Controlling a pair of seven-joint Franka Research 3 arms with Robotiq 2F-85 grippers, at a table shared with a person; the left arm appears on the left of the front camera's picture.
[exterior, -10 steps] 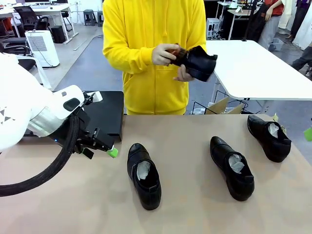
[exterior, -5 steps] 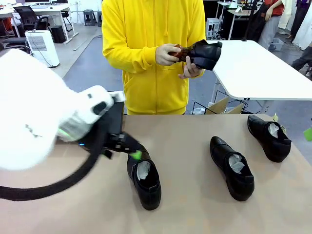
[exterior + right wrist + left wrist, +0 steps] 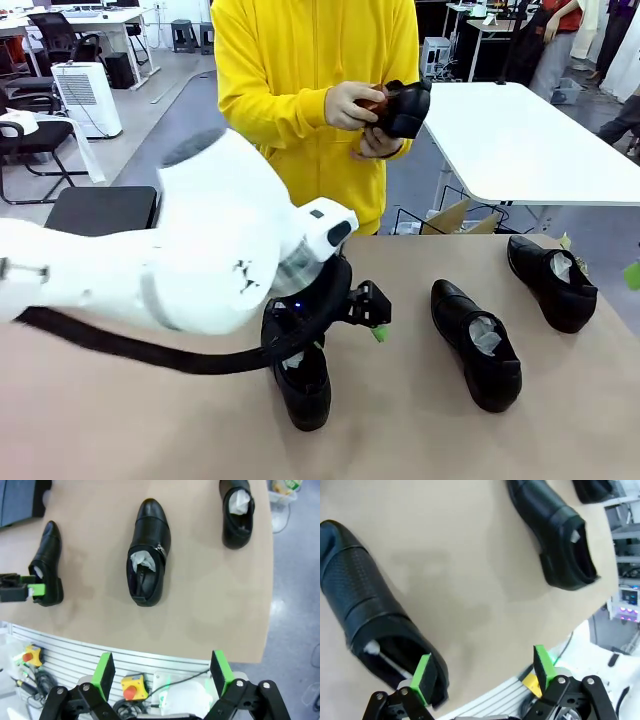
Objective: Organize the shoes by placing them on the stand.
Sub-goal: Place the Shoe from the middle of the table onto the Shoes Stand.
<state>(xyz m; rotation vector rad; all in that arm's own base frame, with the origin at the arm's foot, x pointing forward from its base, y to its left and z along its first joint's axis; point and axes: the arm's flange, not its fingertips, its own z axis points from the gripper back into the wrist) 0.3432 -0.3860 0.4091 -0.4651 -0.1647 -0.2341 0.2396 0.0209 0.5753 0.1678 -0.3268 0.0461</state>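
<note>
Three black shoes lie on the beige table, each stuffed with white paper: left shoe point(image 3: 303, 388) point(image 3: 370, 615) point(image 3: 47, 565), middle shoe point(image 3: 478, 343) point(image 3: 147, 552), right shoe point(image 3: 553, 280) point(image 3: 237, 512). My left gripper point(image 3: 372, 318) point(image 3: 483, 672) is open, well above the table by the left shoe's heel end, with nothing between its pads. The person in yellow holds a further shoe point(image 3: 405, 105) in both hands. My arm hides most of the black stand point(image 3: 100, 210) point(image 3: 20, 500) at the far left. My right gripper point(image 3: 162, 672) hangs open, high over the table's near edge.
My left arm's white bulk point(image 3: 210, 260) spans the table's left half. Bare tabletop point(image 3: 400, 420) lies between the left and middle shoes. A rail with a red stop button point(image 3: 131, 692) runs under the near edge. A white table point(image 3: 520, 140) stands behind the person.
My left arm has swung right from the stand, over the left shoe, and its gripper is now past that shoe. The person has turned the held shoe. The shoes on the table have not moved.
</note>
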